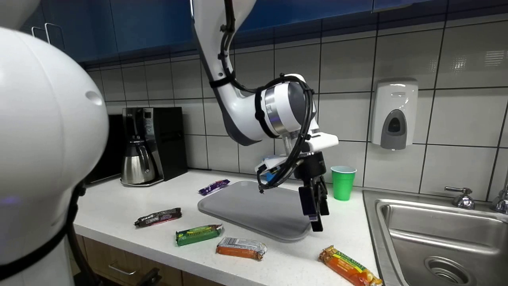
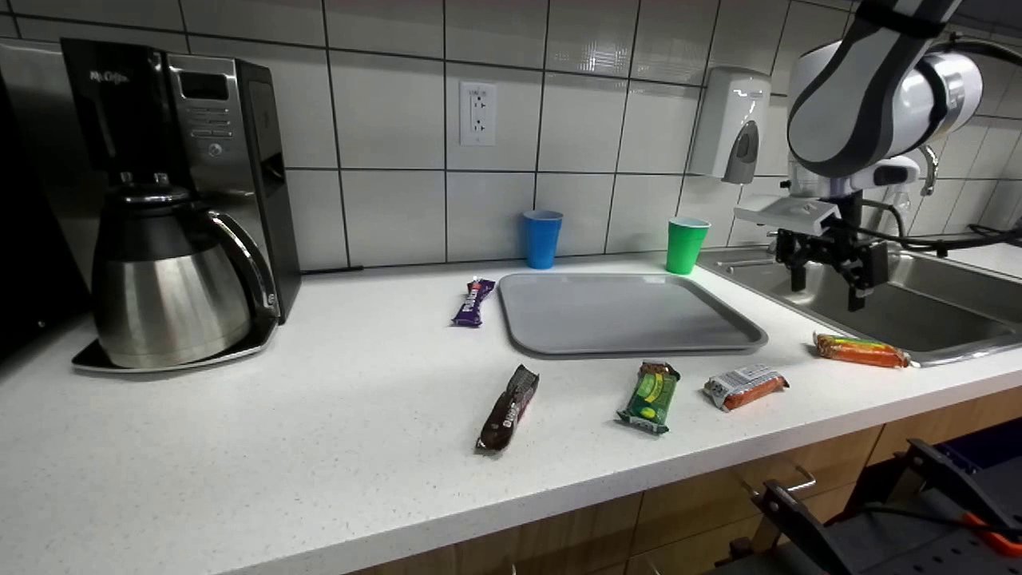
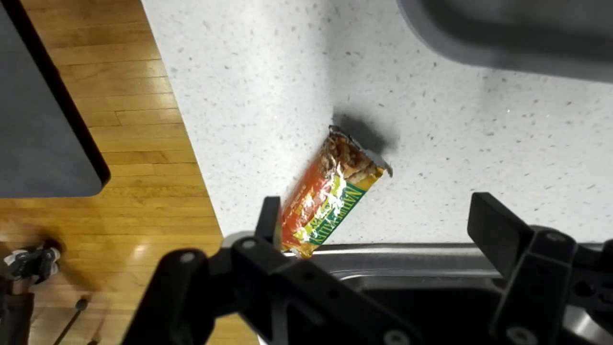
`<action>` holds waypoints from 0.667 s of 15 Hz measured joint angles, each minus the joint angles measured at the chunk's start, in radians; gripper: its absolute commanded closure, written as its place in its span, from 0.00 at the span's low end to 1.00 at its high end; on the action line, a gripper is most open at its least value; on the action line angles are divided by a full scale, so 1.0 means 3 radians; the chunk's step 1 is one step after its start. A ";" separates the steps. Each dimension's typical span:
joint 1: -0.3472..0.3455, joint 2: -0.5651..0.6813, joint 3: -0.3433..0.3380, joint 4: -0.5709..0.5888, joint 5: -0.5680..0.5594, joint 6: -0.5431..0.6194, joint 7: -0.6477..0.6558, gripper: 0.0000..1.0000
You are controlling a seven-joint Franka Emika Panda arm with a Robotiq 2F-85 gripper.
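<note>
Gripper point(image 3: 376, 223) in the lower half of the wrist view, fingers spread wide, raised clear of the orange snack bar point(image 3: 328, 196), which lies near mid-frame on the counter point(image 3: 268, 96) at the sink rim point(image 3: 412, 251).

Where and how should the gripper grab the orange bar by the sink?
Probably by the middle of the orange bar, from above, the gripper closing across the narrow width: the bar is long and slim, lies on the counter, and its ends look flimsy.
</note>
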 measured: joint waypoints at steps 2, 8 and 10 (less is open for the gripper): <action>-0.0012 -0.0181 0.0146 -0.0060 -0.0121 -0.0095 0.0001 0.00; -0.0166 -0.0709 0.0843 -0.0291 -0.0196 -0.0381 -0.0004 0.00; -0.0218 -0.0852 0.1055 -0.0372 -0.0161 -0.0444 -0.0015 0.00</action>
